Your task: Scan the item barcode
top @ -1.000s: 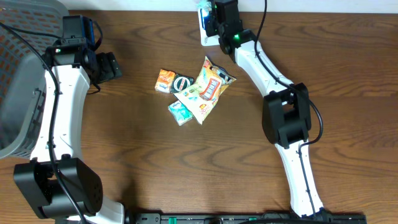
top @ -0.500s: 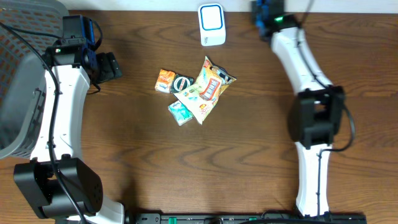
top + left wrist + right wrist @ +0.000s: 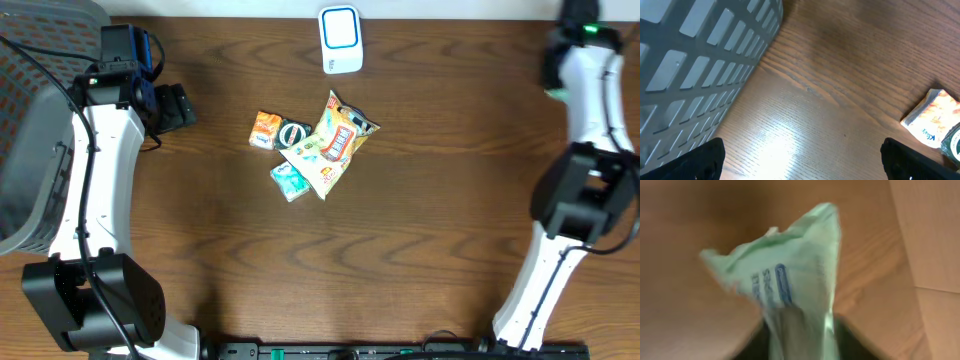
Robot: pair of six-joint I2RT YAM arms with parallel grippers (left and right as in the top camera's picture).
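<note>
A grey slatted basket (image 3: 30, 120) is standing at the far left of the overhead view. The left arm is holding still beside it with the left gripper (image 3: 178, 106) released, its fingers (image 3: 695, 162) spread wide over the bare wood of the tabletop (image 3: 200, 260) and grasping nothing. Near the middle, a small heap of goods is lying loose: an orange packet (image 3: 266, 130), a round dark-rimmed item (image 3: 293, 133), a yellow snack bag (image 3: 337, 140) and a teal packet (image 3: 290, 181), each touching or overlapping a neighbour. Behind the heap, at the rear edge, the white scanner (image 3: 341, 40) is sitting with its blue-framed face upward. At the far right, the right arm is reaching into the rear corner, well apart from the scanner. The right gripper (image 3: 800, 347) is presenting a pale green packet (image 3: 785, 280) (blue print showing, too blurred to read), whose lower end is sitting between the dark fingers. Whether those fingers are clenched on it or slackened cannot be told. The packet is showing against the wood, with a pale surface at the right of the wrist view.
</note>
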